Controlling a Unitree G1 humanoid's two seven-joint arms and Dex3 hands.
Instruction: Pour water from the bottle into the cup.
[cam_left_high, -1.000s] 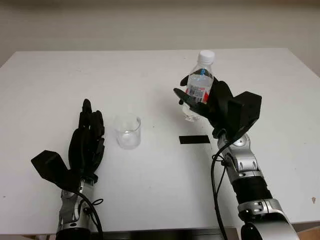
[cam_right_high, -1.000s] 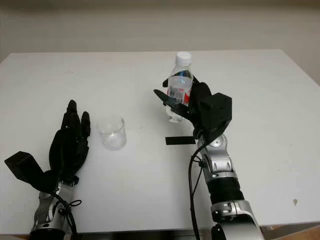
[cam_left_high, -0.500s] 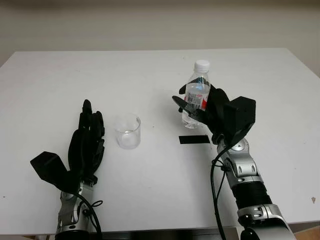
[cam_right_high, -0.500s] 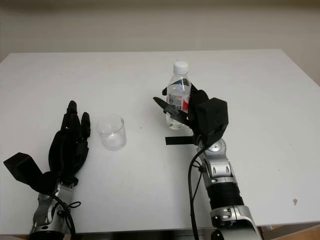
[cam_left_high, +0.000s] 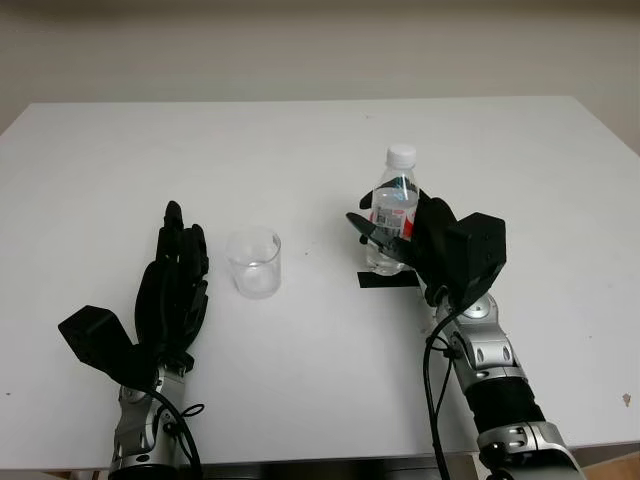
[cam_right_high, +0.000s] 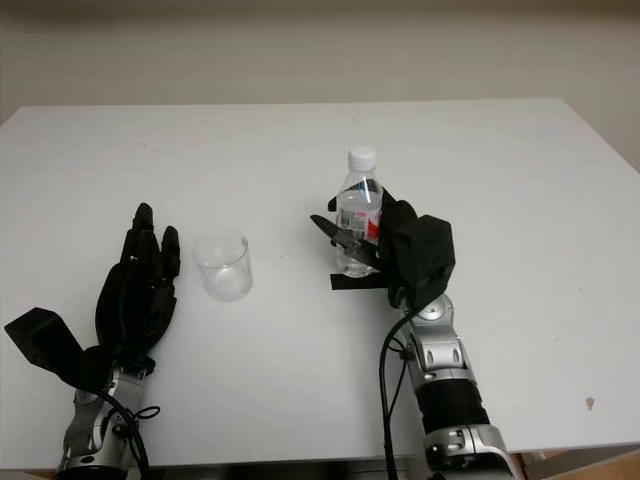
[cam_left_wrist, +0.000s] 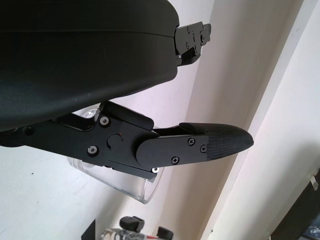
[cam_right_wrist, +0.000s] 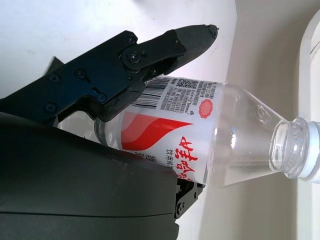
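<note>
A clear plastic water bottle (cam_left_high: 393, 215) with a white cap and a red-and-white label is held upright just above the centre right of the white table (cam_left_high: 300, 150). My right hand (cam_left_high: 405, 238) is shut on the bottle, fingers wrapped around its label; in the right wrist view the bottle (cam_right_wrist: 200, 135) lies across my palm with a finger (cam_right_wrist: 150, 55) over the label. The bottle's base is just above the black tape strip (cam_left_high: 388, 279). A clear cup (cam_left_high: 254, 262) stands left of the bottle. My left hand (cam_left_high: 175, 280) is open beside the cup, on its left.
The black tape strip marks the table just in front of the bottle. The table's far edge meets a pale wall (cam_left_high: 320, 50). In the left wrist view the cup (cam_left_wrist: 125, 185) sits just past my finger (cam_left_wrist: 200, 145).
My right hand has carried the bottle down, from higher above the table toward the black tape strip. The left hand and the cup have stayed put.
</note>
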